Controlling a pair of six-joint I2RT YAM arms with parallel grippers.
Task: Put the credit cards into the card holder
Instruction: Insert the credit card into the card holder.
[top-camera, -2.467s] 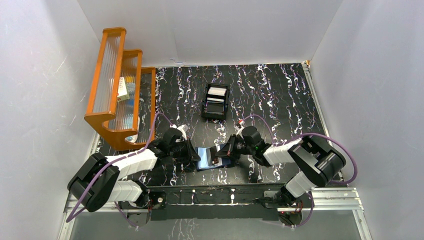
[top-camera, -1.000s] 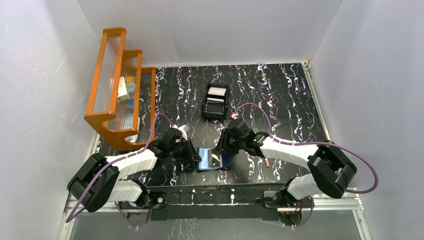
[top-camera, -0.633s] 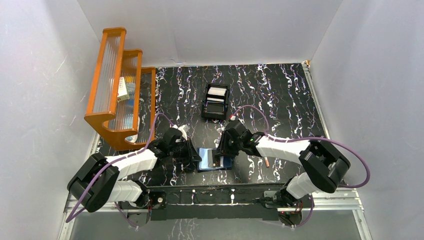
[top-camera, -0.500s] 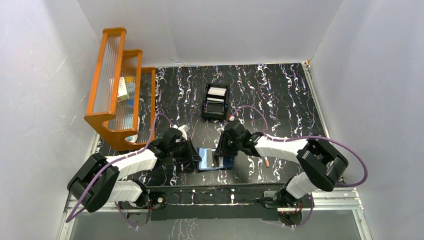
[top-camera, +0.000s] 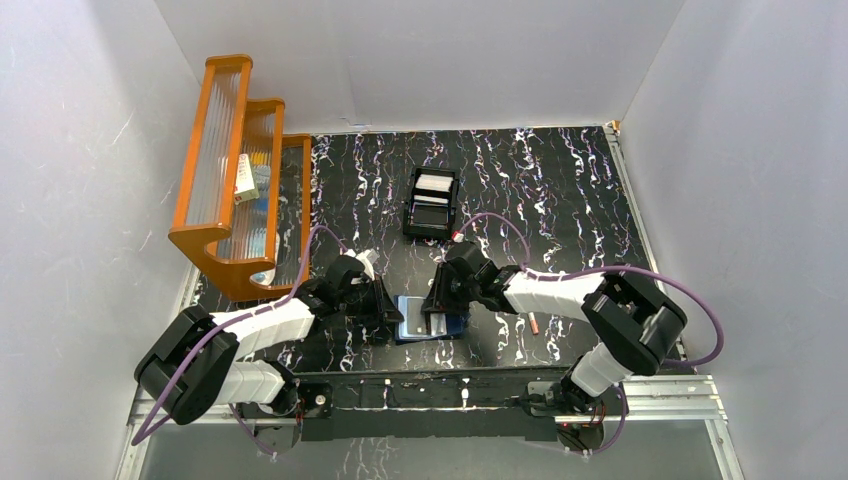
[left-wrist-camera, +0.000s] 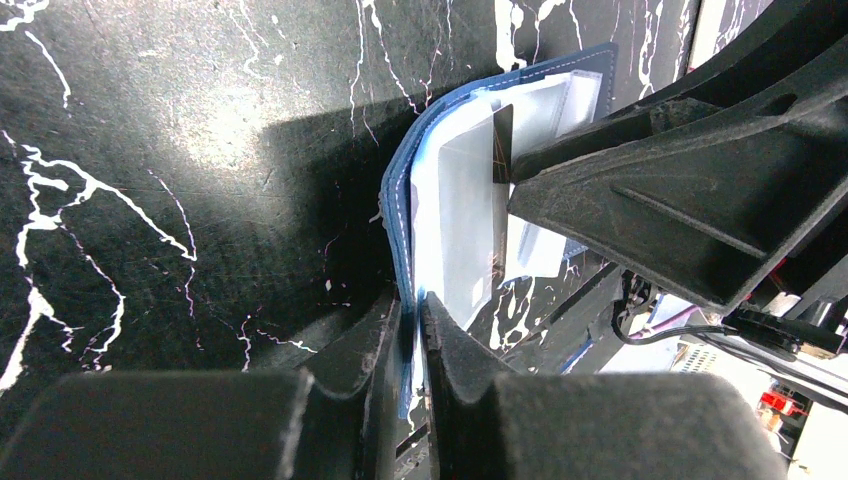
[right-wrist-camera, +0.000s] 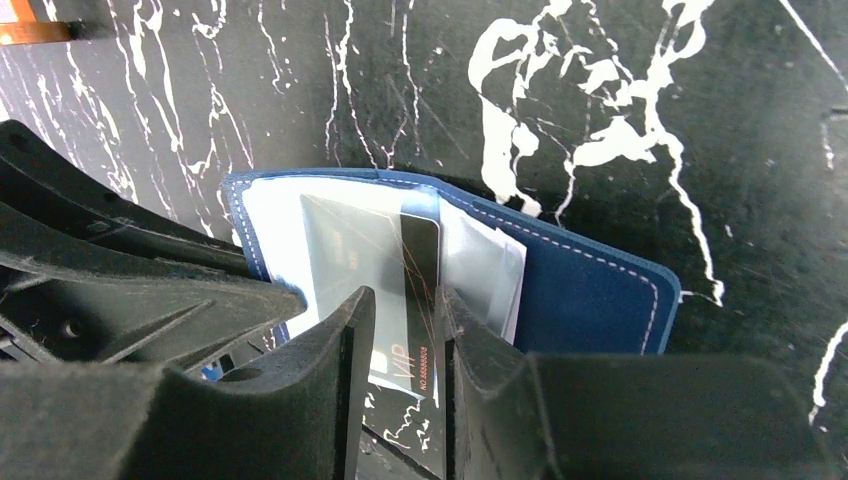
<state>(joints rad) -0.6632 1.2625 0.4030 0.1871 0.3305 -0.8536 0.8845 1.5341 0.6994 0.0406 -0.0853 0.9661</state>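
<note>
Item, card holder: navy-blue folding wallet, lying open on the black white-veined tabletop at the near centre, between the two arms; pale blue lining faces up, stitched outer edge visible along the blue flap. Item, left pincer: at the holder's 9 o'clock, jaws closed tight on the holder's left edge, one finger either side of the folded rim. Item, right pincer: at the holder's 1 o'clock, reaching down over it, jaws part open and closing over a credit card. Item, credit card: pale grey face with a black stripe and small print near the fingers, lying flat in the open holder, its lower end against the pale lining; whether that end sits inside a slot cannot be told. The same card shows in the left wrist view as a dark-striped sliver beside the right finger. Item, thin pale stick: flat on the tabletop at the holder's 3 o'clock, apart from it. Item, black open-top box: at the holder's 12 o'clock, well apart, white cards in its far end. Item, orange stepped rack: at 10 o'clock against the left wall, a small white carton on one shelf.
</note>
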